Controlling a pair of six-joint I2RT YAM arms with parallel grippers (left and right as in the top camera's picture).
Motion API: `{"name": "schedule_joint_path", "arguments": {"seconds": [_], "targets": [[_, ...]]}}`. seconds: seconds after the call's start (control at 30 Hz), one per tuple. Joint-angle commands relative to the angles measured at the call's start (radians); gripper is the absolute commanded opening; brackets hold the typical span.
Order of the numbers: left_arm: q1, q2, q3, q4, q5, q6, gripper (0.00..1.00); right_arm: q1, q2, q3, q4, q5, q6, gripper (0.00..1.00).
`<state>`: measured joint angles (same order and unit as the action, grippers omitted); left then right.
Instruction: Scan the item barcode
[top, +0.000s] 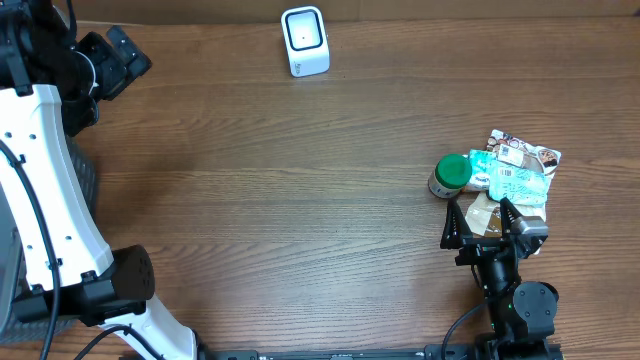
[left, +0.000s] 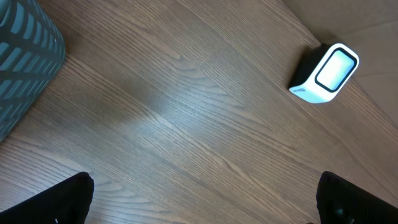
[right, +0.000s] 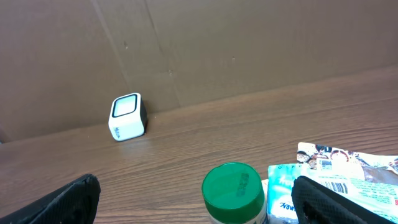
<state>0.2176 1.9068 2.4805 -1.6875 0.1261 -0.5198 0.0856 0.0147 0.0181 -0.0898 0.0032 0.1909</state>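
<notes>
Right pincer (top: 480, 212), spread wide and empty, hovers near the green-lidded round jar (top: 452, 172); pickup seems pending, needing a descent and pinch.

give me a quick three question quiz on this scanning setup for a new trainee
1. In the overhead view, which edge of the table does the white scanner stand near?
2. True or false: the right gripper is shut on the green-lidded jar.
3. In the right wrist view, which item shows a printed barcode? A. the green-lidded jar B. the packet beside it C. the white scanner

Key
1. The top edge, far from the right gripper.
2. False: it is open and holds nothing.
3. B
</notes>
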Motion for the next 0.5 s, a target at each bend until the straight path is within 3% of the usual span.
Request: {"name": "schedule_joint_path", "arguments": {"seconds": [0.0,0.13,0.47], "targets": [[-0.006,-0.017,0.008,-0.002,-0.006,0.012,1.00,-0.002,-0.012,-0.010,0.006,-0.008,0.003,1.00],[-0.010,-0.116,-0.045,0.000,-0.006,0.012,1.00,-0.002,-0.012,-0.010,0.006,-0.008,0.003,1.00],[-0.114,-0.557,-0.449,0.000,-0.006,0.011,0.99,-0.002,-0.012,-0.010,0.006,-0.008,0.003,1.00]]}}
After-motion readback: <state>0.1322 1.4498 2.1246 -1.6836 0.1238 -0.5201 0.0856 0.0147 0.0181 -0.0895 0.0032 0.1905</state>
